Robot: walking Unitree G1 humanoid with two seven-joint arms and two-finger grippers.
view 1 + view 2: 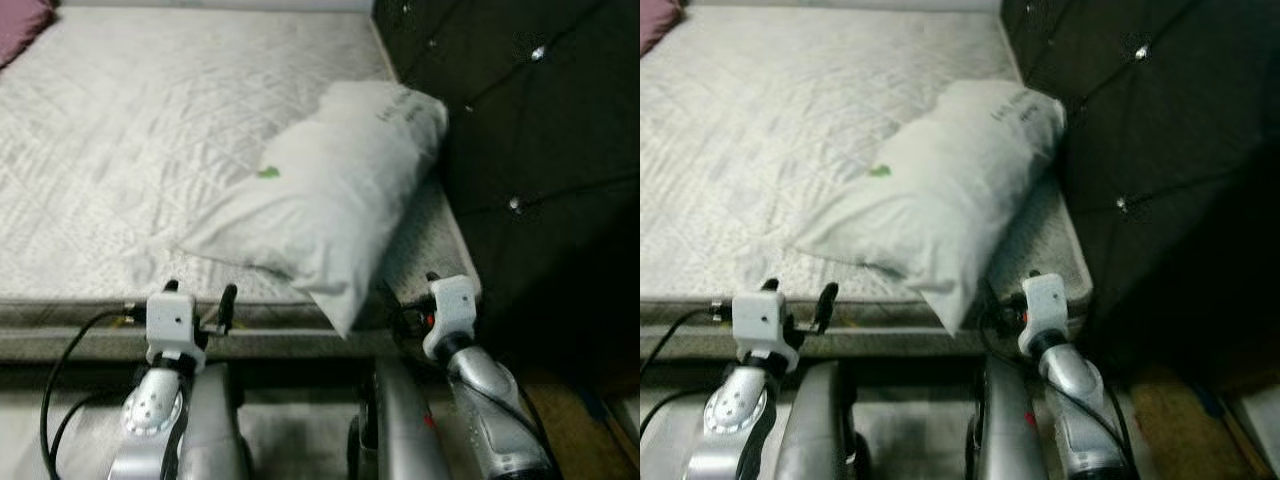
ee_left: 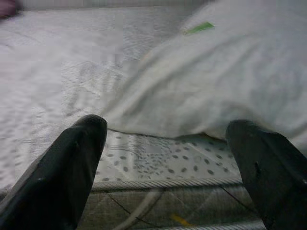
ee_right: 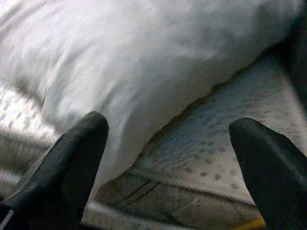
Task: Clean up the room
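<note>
The soft white pillow with a small green tag (image 1: 325,190) lies on the bare grey quilted mattress (image 1: 120,130), in the corner next to the black tufted headboard (image 1: 540,150). Its long axis runs diagonally: one end rests against the headboard, and the other end, a pointed corner, hangs a little over the near edge of the bed. This hanging corner is between the 2 arms, ahead of both.

The right gripper (image 3: 168,158) looks to be the nearer one; it is just in front of the low corner, with its 2 black fingers spread wide and nothing between them. The left gripper (image 2: 165,163) is released also, a little further to the side, and it faces the short near side of the pillow across a strip of bare mattress.

I judge that both only need to go forward and a little inward. The headboard stands close beside the right arm. A dark pink cloth (image 1: 20,25) lies at the far corner, well apart.
</note>
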